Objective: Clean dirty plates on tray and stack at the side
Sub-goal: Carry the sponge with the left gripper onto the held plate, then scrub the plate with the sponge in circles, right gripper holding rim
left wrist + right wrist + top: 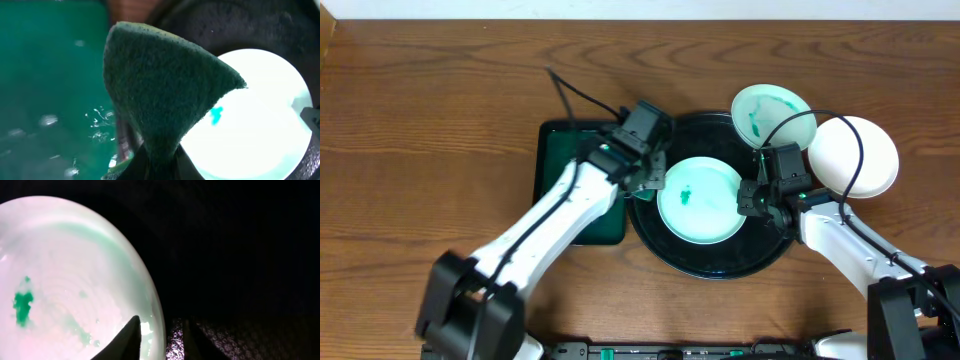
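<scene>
Your left gripper [156, 162] pinches a coarse green scouring pad [165, 85], folded into a cone, above the glossy smeared plate [260, 115] in the pebbled black tray [240, 340]. Your right gripper [160, 325] sits narrowly parted astride that plate's rim. Only overhead shows a stained plate [772, 112] and a white plate [855, 155] at the tray's far edge.

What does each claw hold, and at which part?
The left claw pinches the green scouring pad by its narrow end. The right claw straddles the rim of the plate; grip unclear.

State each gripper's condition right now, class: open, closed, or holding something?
Left gripper: closed on the green scouring pad.
Right gripper: open, jaws astride the rim of the smeared plate.
</scene>
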